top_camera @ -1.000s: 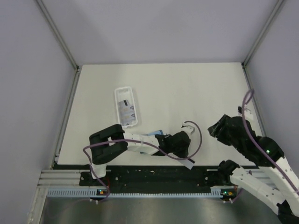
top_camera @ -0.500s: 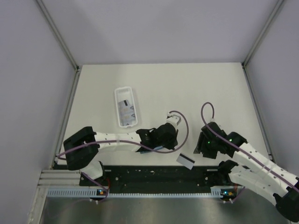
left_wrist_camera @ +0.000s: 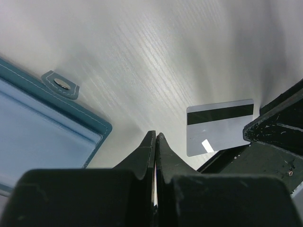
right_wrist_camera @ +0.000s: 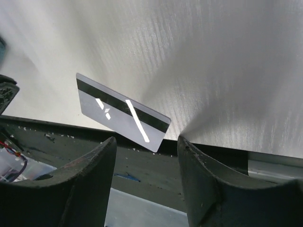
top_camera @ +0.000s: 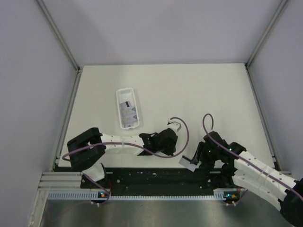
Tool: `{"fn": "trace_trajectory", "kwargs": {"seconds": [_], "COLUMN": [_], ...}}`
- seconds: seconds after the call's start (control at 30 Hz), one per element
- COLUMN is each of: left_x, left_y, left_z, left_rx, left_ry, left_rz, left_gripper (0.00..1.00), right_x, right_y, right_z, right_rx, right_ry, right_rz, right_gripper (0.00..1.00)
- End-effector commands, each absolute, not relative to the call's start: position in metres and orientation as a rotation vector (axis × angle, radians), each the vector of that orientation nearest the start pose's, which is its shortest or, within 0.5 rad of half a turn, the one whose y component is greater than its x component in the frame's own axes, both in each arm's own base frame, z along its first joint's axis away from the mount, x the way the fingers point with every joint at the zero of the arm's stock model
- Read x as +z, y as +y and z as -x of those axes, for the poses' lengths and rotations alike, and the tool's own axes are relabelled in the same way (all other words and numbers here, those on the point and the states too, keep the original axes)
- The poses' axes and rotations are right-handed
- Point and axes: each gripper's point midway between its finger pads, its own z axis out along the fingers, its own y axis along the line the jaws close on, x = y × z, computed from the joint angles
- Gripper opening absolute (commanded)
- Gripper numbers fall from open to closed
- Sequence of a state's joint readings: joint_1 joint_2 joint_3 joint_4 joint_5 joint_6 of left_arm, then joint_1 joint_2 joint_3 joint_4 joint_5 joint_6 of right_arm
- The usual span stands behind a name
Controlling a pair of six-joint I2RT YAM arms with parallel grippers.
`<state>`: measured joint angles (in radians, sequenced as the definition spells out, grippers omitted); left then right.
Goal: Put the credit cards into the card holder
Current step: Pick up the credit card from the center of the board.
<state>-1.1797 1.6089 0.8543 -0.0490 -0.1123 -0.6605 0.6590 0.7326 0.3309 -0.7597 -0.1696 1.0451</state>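
One credit card (top_camera: pixel 189 163), grey with a dark stripe, lies at the table's front edge and overhangs it. It also shows in the left wrist view (left_wrist_camera: pixel 220 125) and the right wrist view (right_wrist_camera: pixel 120 111). My right gripper (top_camera: pixel 198 158) is open, and the card lies just ahead of its jaws (right_wrist_camera: pixel 147 139). My left gripper (top_camera: pixel 174 150) is shut (left_wrist_camera: pixel 155 135), with only a thin pale sliver between its fingers. The teal card holder (left_wrist_camera: pixel 42 137) lies open to its left, showing its snap tab (left_wrist_camera: pixel 60 84). In the top view the left arm mostly hides it.
A long white tray (top_camera: pixel 128 108) with more cards (top_camera: pixel 128 114) in it stands at the back left. The black rail (top_camera: pixel 156 176) runs along the table's front edge just below the card. The right gripper's dark body (left_wrist_camera: pixel 277 137) sits close beside the left gripper.
The right arm has swung in from the right and lowered to the card at the front edge. The left gripper has pulled back left from the card.
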Motion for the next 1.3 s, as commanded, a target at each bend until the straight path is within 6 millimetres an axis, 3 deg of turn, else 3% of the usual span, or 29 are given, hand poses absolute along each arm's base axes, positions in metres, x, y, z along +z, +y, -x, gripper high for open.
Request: {"fn": "trace_trajectory", "kwargs": {"seconds": [0.0,0.23,0.53,0.97,1.27], "left_x": [0.045,0.027,0.014,0.011,0.009], "left_y": [-0.384,-0.384,-0.385,-0.388,-0.388], "left_z": [-0.143,-0.133,-0.125,-0.123,-0.116], "left_rx": [-0.774,-0.772,-0.77,-0.781,-0.778], "left_ry": [2.416,2.452,2.479,2.486,2.497], "left_rz": [-0.594,-0.615,-0.62,-0.617,-0.645], "left_gripper": [0.0,0.0,0.0,0.0,0.0], "right_x": [0.015,0.003,0.003,-0.004,-0.016], "right_y": [0.149,0.149,0.145,0.139,0.151], "right_z": [-0.079,-0.074,-0.061,-0.044,-0.053], "right_rx": [0.662,0.671,0.653,0.658,0.781], "right_ry": [2.881,2.895,2.947,2.99,2.906], "right_rz": [-0.52,-0.543,-0.509,-0.518,-0.62], "right_gripper": [0.55,0.55,0.55,0.55,0.55]}}
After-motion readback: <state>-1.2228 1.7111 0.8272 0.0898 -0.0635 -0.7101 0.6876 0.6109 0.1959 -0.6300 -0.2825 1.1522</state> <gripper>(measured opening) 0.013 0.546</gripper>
